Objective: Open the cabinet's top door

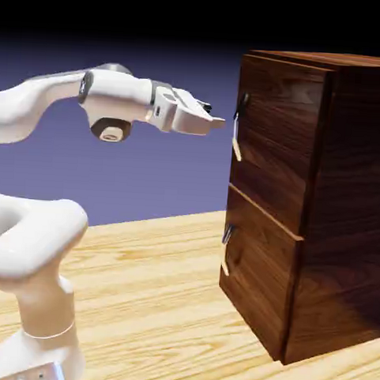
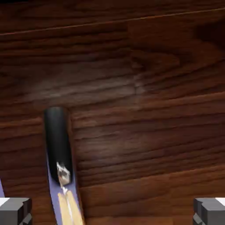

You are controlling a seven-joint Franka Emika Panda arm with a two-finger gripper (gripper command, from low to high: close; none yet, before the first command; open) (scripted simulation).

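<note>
Walnut grain fills my hand view, for the top door point(image 2: 145, 88) of the cabinet point(image 1: 335, 202) lies straight ahead of me and close; in the exterior view that door is the upper of two stacked front panels, shut flush with the cabinet's front, and the cabinet stands on the pale wooden table point(image 1: 155, 294) at the right of the picture; the door's bar handle point(image 1: 237, 131) hangs upright near the panel's outer edge, its upper end dark and its lower part pale, and in my hand view the same handle point(image 2: 59, 149) shows as a dark polished bar low and left of the middle; my gripper point(image 1: 207, 117) is held level at the height of that handle, pointing at the door, its tips just short of the handle and apart from it; my fingertips point(image 2: 210, 210) sit in the two bottom corners of my hand view, far from each other, so my jaws stand wide with nothing between them; the handle lies still ahead of the fingertips, not inside the gap; below, the lower panel point(image 1: 258, 288) carries its own small handle point(image 1: 226, 247); behind is the blue-violet backdrop point(image 1: 146, 175).
</note>
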